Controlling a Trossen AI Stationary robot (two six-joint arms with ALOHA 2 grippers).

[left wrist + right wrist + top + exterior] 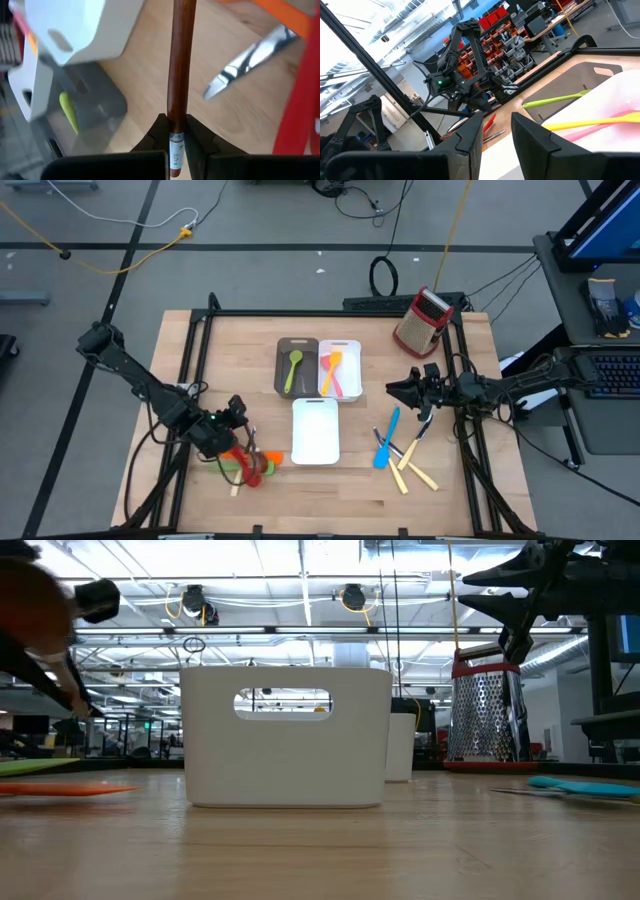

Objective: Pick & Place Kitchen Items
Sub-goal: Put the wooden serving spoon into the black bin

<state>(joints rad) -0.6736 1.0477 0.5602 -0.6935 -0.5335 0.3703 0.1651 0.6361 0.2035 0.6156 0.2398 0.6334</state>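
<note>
High view: the left gripper (243, 442) is placed over a pile of red, green and orange utensils (250, 468) at the table's near left. In the left wrist view its fingers (155, 137) are seen clamped on a slim brown wooden handle (180, 65), with a metal knife blade (250, 60) lying beside it. The right gripper (395, 391) is held right of the trays, its fingers parted and empty. A green spoon (294, 367) lies in the dark-brown tray (284, 346); orange and pink utensils (335, 372) lie in the far white tray (350, 346). A blue spatula (386, 442) and cream-handled knives (415, 470) are left at the near right.
</note>
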